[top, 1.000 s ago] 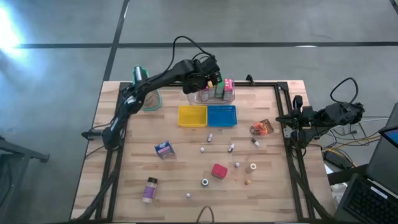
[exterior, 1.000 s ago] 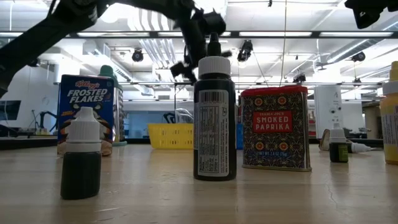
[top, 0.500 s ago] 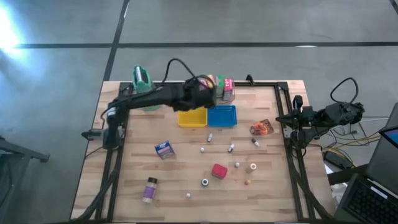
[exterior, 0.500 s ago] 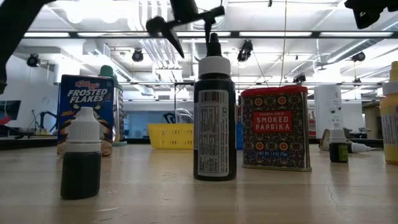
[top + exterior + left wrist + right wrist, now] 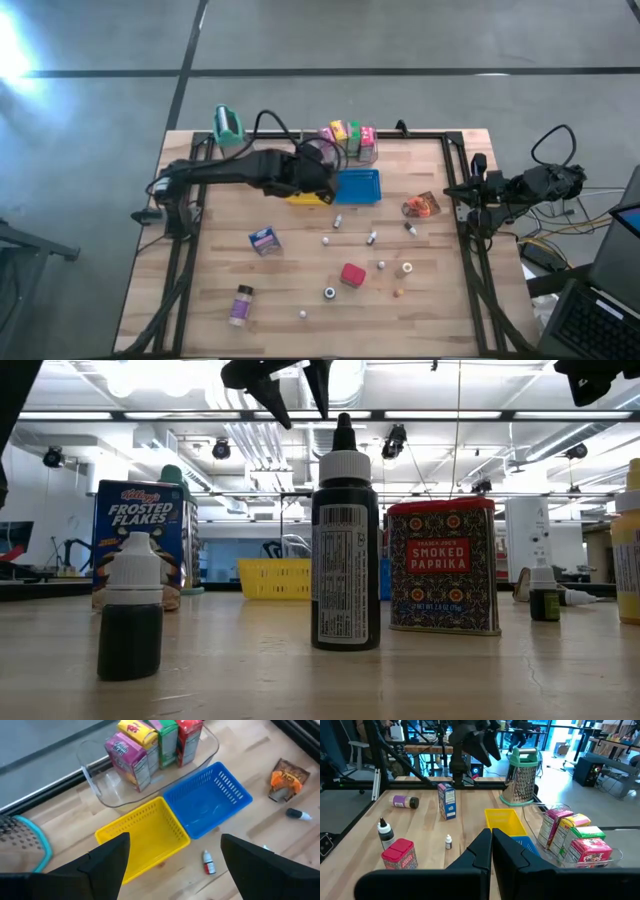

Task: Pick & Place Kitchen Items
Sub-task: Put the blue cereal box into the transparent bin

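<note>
High view puts the left end effector point(image 5: 318, 186) over the yellow tray point(image 5: 302, 197), fingers spread wide and holding nothing; the left wrist view looks down between its two dark fingers point(image 5: 107, 862) at that tray's mesh floor. Touching the yellow tray on the side toward the right arm is the blue tray point(image 5: 358, 186), and just behind both trays sits the clear bin point(image 5: 352, 152), where pink, yellow, green and red cartons point(image 5: 150, 745) stand upright in a row. Beyond the yellow tray's far corner on the left arm's side stands a grater with a teal top point(image 5: 228, 125). Forward of the yellow tray, loose on the counter point(image 5: 215, 250), lie a Frosted Flakes carton point(image 5: 265, 240), a red Smoked Paprika tin point(image 5: 352, 274), a purple-labelled spice jar point(image 5: 241, 304) on its side and several small dropper bottles point(image 5: 339, 221). An orange pouch point(image 5: 421, 206) lies past the blue tray, near the right end effector point(image 5: 462, 193), which waits closed at the counter's edge.
</note>
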